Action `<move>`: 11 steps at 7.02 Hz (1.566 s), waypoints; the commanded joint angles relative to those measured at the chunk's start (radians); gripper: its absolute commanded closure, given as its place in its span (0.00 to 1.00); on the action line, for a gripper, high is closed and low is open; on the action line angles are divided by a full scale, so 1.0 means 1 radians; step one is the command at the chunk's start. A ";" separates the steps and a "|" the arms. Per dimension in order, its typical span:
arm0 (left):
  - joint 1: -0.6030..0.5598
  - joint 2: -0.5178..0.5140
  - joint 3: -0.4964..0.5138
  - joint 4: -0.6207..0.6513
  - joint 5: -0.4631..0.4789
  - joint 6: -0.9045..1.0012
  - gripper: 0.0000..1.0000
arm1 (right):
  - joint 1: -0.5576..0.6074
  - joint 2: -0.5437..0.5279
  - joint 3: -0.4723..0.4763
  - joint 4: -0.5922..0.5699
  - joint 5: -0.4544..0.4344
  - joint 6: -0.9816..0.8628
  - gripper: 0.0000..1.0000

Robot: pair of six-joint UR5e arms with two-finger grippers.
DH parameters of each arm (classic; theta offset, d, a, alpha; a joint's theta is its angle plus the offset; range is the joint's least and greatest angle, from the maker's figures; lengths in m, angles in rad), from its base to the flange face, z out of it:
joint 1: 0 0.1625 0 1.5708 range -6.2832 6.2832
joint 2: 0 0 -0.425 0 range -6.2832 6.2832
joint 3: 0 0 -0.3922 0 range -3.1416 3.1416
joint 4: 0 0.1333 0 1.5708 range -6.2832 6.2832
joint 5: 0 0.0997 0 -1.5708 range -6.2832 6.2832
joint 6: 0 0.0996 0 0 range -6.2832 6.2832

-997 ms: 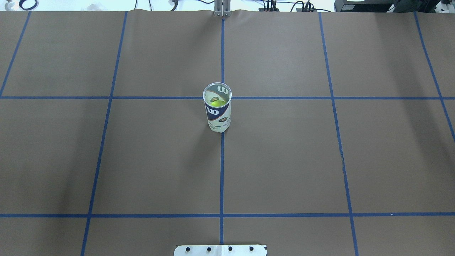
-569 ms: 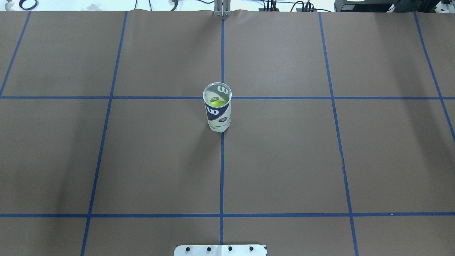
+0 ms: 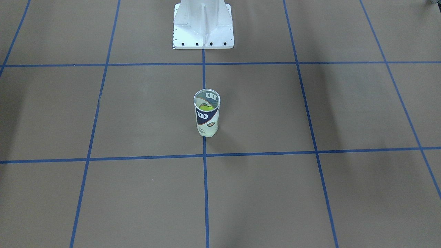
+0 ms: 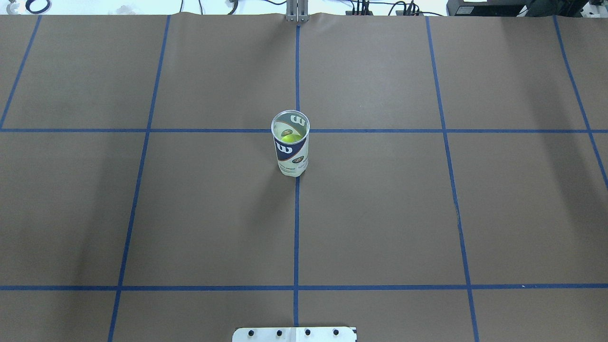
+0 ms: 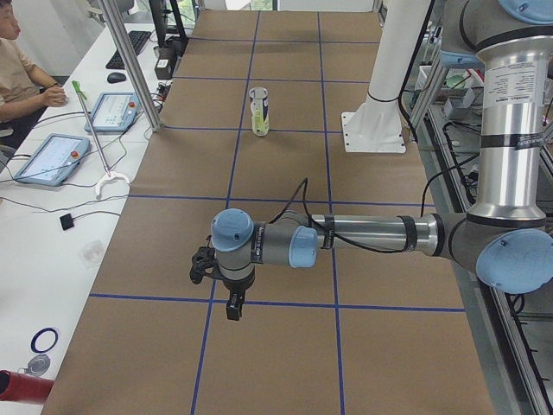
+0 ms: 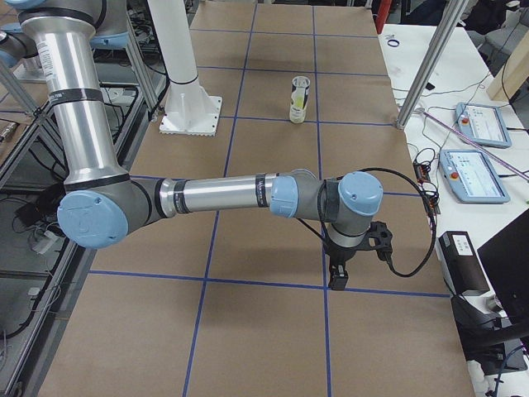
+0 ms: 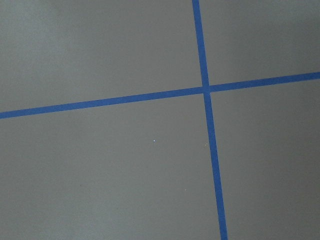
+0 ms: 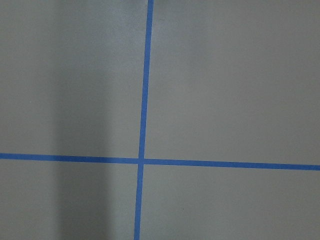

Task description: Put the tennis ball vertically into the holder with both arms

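The holder [image 4: 291,151] stands upright at the middle of the table, mouth up; it also shows in the front view [image 3: 206,117], the left side view [image 5: 259,110] and the right side view [image 6: 298,98]. The tennis ball [image 4: 290,138] sits inside it, seen through the mouth and also in the front view [image 3: 206,107]. My left gripper [image 5: 232,304] hangs over the table far from the holder, seen only in the left side view. My right gripper [image 6: 339,275] likewise shows only in the right side view. I cannot tell whether either is open or shut.
The white pedestal base [image 3: 203,26] stands behind the holder in the front view. Blue tape lines [image 4: 296,228] grid the brown table cover. Tablets [image 5: 50,159] and a person [image 5: 19,69] are beside the table. Both wrist views show only table cover and tape crossings [image 7: 205,89] [image 8: 141,160].
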 commanded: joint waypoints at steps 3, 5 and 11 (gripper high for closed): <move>0.000 0.001 0.001 0.000 0.000 0.000 0.00 | -0.001 -0.048 -0.002 0.117 0.003 0.001 0.00; 0.000 0.002 0.001 0.000 0.001 0.000 0.00 | -0.001 -0.048 -0.002 0.117 0.004 0.001 0.00; 0.002 0.002 0.004 -0.002 0.000 0.000 0.00 | -0.001 -0.048 -0.002 0.117 0.004 0.003 0.00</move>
